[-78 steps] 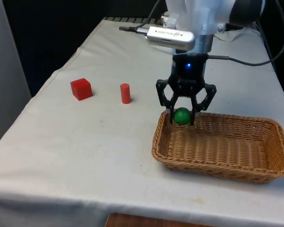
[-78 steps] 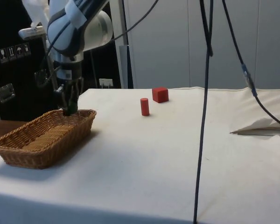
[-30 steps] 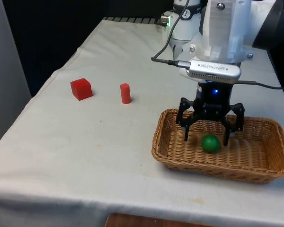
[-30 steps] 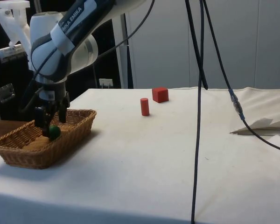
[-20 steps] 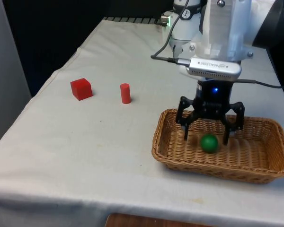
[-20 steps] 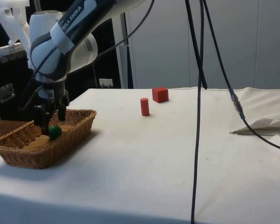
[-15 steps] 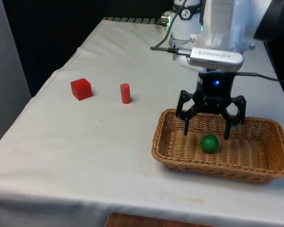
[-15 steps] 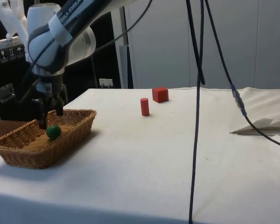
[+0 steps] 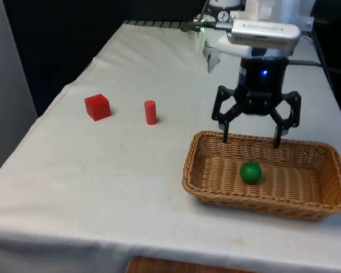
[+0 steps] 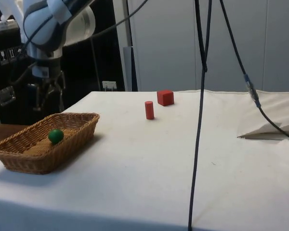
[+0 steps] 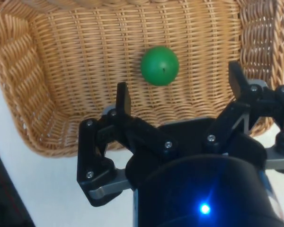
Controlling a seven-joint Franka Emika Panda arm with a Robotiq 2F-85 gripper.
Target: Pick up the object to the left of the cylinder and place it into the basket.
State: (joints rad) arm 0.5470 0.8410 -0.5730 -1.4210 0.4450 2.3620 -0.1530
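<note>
Jaws spread, gripper (image 9: 252, 138) above wicker basket (image 9: 204, 179); green ball (image 9: 250, 172) seemingly settled inside: lift straight up, clearing the rim.

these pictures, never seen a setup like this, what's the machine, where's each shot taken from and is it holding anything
The machine is a white robot arm ending in a black two-finger gripper. One camera looks across the table, one looks from its side, and one sits on the wrist, looking down past the fingers. On the white cloth stand a red cube and a red cylinder, apart from a wicker basket. A green ball lies in the basket. The gripper holds nothing: it hangs open above the basket, clear of the ball.
</note>
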